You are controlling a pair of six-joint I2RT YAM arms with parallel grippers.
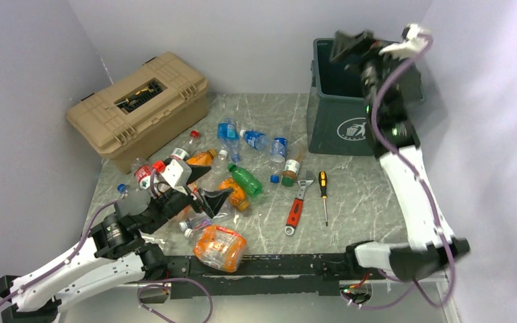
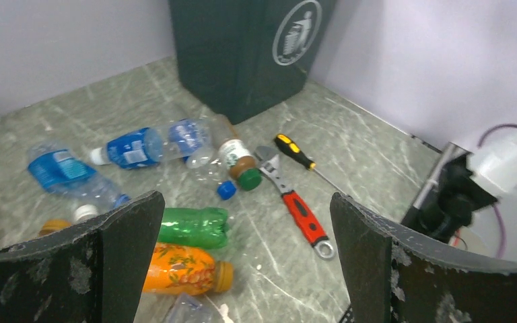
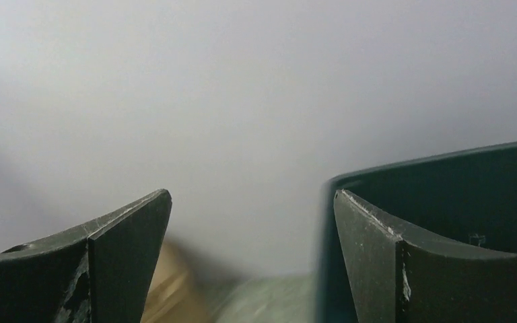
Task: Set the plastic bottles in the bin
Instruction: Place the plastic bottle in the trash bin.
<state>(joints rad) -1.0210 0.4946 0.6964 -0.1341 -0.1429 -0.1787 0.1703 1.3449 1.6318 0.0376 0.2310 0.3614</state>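
Note:
Several plastic bottles lie scattered across the marble table, among them a green one point(image 1: 246, 180) point(image 2: 192, 227), an orange one point(image 1: 234, 192) point(image 2: 182, 268), a big crushed orange one point(image 1: 219, 247) and blue-labelled ones point(image 1: 254, 139) point(image 2: 134, 148). My left gripper point(image 1: 209, 187) point(image 2: 246, 198) hangs open high over the left part of the pile, holding nothing; the green and orange bottles lie by its left finger. The dark green bin point(image 1: 350, 114) point(image 2: 242, 54) point(image 3: 458, 195) stands at the back right. My right gripper point(image 1: 350, 47) point(image 3: 252, 193) is open and empty, high over the bin's left rim.
A tan toolbox point(image 1: 138, 108) stands at the back left. A red-handled wrench point(image 1: 296, 208) point(image 2: 296, 205) and a yellow-and-black screwdriver point(image 1: 324, 195) point(image 2: 296, 151) lie in front of the bin. Grey walls close in the table on three sides.

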